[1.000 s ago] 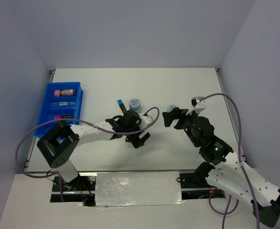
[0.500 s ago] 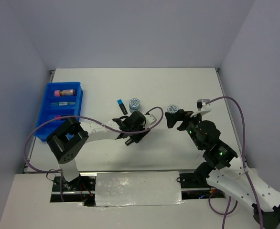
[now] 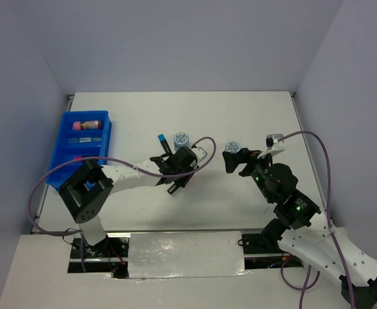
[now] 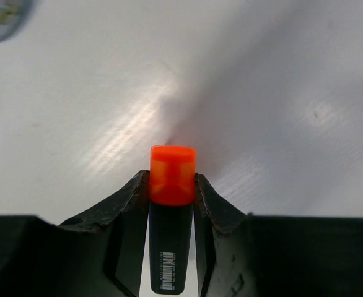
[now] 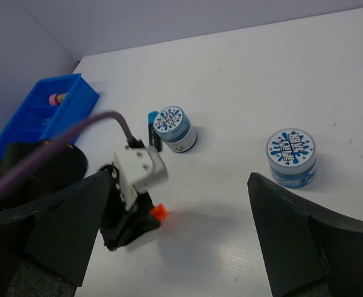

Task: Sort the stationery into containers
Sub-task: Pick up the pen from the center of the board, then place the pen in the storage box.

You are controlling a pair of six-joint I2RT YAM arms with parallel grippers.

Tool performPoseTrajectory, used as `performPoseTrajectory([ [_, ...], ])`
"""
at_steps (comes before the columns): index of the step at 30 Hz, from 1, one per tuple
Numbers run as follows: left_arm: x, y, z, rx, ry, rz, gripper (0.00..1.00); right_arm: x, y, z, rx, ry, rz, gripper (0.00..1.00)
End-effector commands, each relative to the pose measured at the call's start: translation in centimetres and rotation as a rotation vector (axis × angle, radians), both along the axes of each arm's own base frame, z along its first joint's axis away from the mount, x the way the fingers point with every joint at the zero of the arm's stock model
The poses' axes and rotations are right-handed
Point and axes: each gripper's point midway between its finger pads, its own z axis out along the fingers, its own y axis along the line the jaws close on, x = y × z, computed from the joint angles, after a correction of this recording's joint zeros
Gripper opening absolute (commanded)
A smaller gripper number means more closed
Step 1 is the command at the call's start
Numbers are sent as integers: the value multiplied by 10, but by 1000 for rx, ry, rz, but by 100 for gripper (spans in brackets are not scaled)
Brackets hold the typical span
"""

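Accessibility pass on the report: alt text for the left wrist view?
The left pincer grips an orange-capped black highlighter from both sides, with the white table behind it. A blurred blue-white jar shows at the top left corner.

The table (image 3: 259, 112) bears a blue tray (image 3: 61, 132) at its left edge and, mid-table, a blue-capped highlighter (image 3: 163, 142), a jar and a second jar; the left pincer holds an orange-capped highlighter (image 4: 173, 174).

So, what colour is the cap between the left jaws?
Orange cap on the highlighter; best in left wrist view.
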Motion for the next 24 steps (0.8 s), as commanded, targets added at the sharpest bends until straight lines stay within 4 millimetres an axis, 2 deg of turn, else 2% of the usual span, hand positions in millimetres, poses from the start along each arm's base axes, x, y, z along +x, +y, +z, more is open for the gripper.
performPoseTrajectory([
  [1,61,13,106,-228,-189,268,0,3,0,9,15,-36,-6,100],
  [2,74,26,121,-284,-204,376,0,3,0,8,14,-35,-6,100],
  [3,93,52,144,-340,-240,480,0,3,-1,9,15,-36,-7,100],
  [5,112,91,164,-421,-273,698,0,3,0,9,16,-37,-7,100],
  [6,122,132,167,-429,-285,843,0,3,0,9,17,-38,-7,100],
  [7,123,157,181,-475,-313,938,0,4,0,7,14,-35,-7,100],
  [8,125,178,185,-555,-310,1074,0,4,1,7,18,-35,-3,100],
  [9,124,226,174,-557,-332,1241,0,4,1,7,18,-35,-3,100],
  [10,118,250,186,-623,-371,1338,0,4,2,6,17,-31,0,100],
  [11,114,271,185,-707,-383,1467,0,5,3,6,20,-28,3,100],
  [12,102,313,165,-707,-411,1627,0,4,6,7,24,-31,15,100],
  [13,94,329,173,-784,-455,1693,0,4,7,6,23,-30,18,100],
  [14,90,344,170,-863,-478,1771,0,4,7,5,23,-25,21,100],
  [15,77,371,155,-881,-505,1867,0,4,9,6,29,-29,27,100],
  [16,76,380,155,-932,-530,1895,0,4,9,6,30,-30,31,100],
  [18,67,403,142,-966,-556,1986,0,4,11,6,35,-31,37,100],
  [24,74,435,127,-1043,-621,2044,5,3,15,5,38,-28,57,100],
])
